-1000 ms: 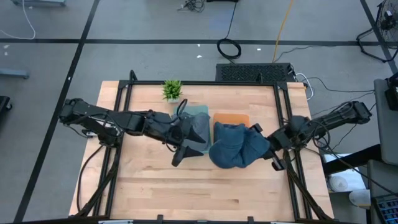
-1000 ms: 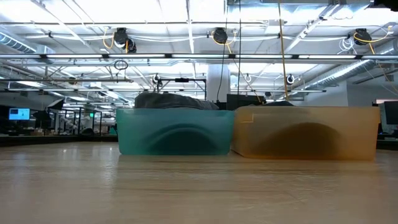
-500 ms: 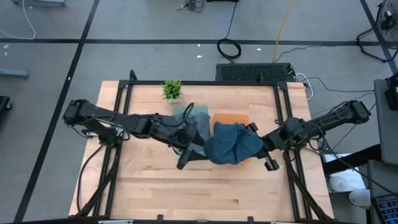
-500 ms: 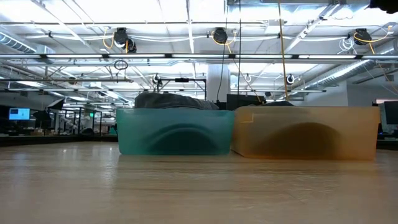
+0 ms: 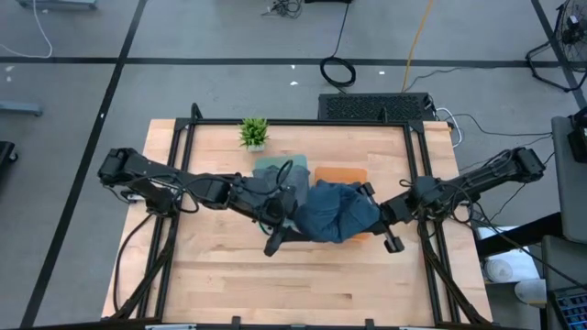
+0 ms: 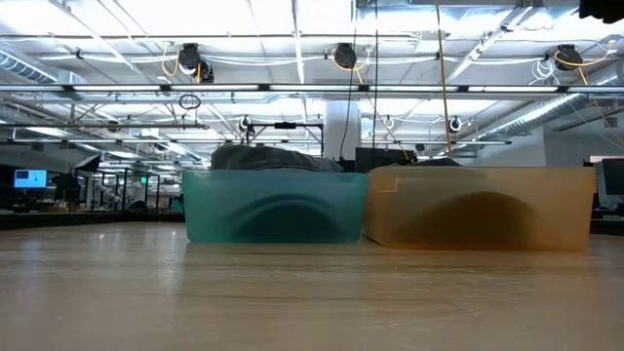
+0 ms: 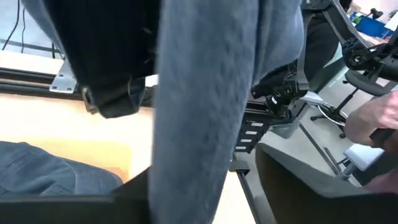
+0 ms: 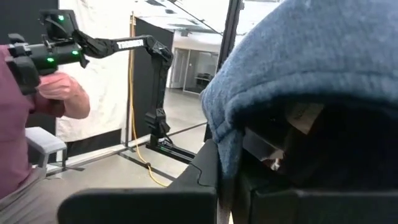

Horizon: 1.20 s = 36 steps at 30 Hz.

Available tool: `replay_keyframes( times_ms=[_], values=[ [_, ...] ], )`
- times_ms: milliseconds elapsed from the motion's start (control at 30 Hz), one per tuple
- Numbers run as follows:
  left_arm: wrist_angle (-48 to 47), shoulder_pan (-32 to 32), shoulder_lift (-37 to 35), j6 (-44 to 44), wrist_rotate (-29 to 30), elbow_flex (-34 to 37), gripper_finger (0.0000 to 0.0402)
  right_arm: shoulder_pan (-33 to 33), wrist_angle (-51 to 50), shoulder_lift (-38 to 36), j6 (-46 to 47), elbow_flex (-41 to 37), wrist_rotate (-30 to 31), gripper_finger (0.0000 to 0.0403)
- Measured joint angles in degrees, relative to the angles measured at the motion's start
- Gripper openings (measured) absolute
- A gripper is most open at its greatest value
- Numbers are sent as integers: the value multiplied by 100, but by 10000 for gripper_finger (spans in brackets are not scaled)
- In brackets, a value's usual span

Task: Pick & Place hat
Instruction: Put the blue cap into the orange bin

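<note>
A blue cloth hat (image 5: pixel 335 213) hangs in the air between my two grippers, above the near part of the orange bin (image 5: pixel 341 174). My left gripper (image 5: pixel 286 220) is at the hat's left edge and my right gripper (image 5: pixel 378 216) at its right edge; the right one is shut on it, the left one is still closing. In the left wrist view the blue cloth (image 7: pixel 211 93) runs down between the fingers. In the right wrist view the hat (image 8: pixel 298 68) drapes over the gripper. The teal bin (image 6: pixel 275 205) holds a dark hat (image 6: pixel 268 158). Neither gripper shows in the low view. My left gripper has the blue hat's left edge (image 7: pixel 193 180) between its two fingers, coming level from the table's left. The cloth hangs clear of the table; one layer or several, I cannot tell. My right gripper holds the hat's right side (image 8: pixel 227 155) from the table's right. The cloth folds over the fingers and hides the place of contact. The hat is lifted clear.
The teal bin (image 5: pixel 280 170) and the orange bin (image 6: pixel 478 207) stand side by side at the table's middle far side. A small green plant (image 5: pixel 254 132) stands by the far edge. A person's hand (image 8: pixel 62 93) shows beyond the table. Bare wood (image 5: pixel 303 280) lies toward the near edge.
The right gripper has carried the blue hat slightly toward the table's left, still above the bins' near side. The right gripper moved left; the left gripper drew a little toward the near edge. The hat has bunched narrower between them.
</note>
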State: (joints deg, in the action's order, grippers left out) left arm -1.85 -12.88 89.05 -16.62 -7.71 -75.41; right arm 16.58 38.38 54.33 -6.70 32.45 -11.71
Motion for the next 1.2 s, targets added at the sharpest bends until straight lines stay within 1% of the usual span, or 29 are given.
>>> replay_keyframes(
  times_ms=[67,267,400,433,567,633,833,967,1067,1200],
  values=[
    [-10,0,-1,-2,3,1,172,0,-6,0,0,0,102,0],
    [-55,0,-2,-11,-17,2,83,-1,-5,-2,4,0,131,2],
    [-199,-13,-12,44,-57,2,19,-7,-10,0,43,0,195,21],
    [-228,-11,-16,61,-86,2,13,-7,-10,0,44,0,210,29],
    [-342,-4,-16,152,-137,2,13,-5,-5,-18,377,0,436,71],
    [-497,-1,-18,187,-137,1,8,-7,-246,-66,614,0,447,101],
    [-1715,-2,-296,418,-62,8,7,-7,-1289,-380,1271,0,455,205],
    [-2219,-2,-356,430,-35,8,7,-7,-1944,-635,1655,2,449,266],
    [-2638,-62,-462,397,-21,7,7,-3,-2315,-815,1916,-2,438,296],
    [-2996,-92,-433,327,-86,12,7,-32,-2409,-1044,2169,0,518,312]
  ],
)
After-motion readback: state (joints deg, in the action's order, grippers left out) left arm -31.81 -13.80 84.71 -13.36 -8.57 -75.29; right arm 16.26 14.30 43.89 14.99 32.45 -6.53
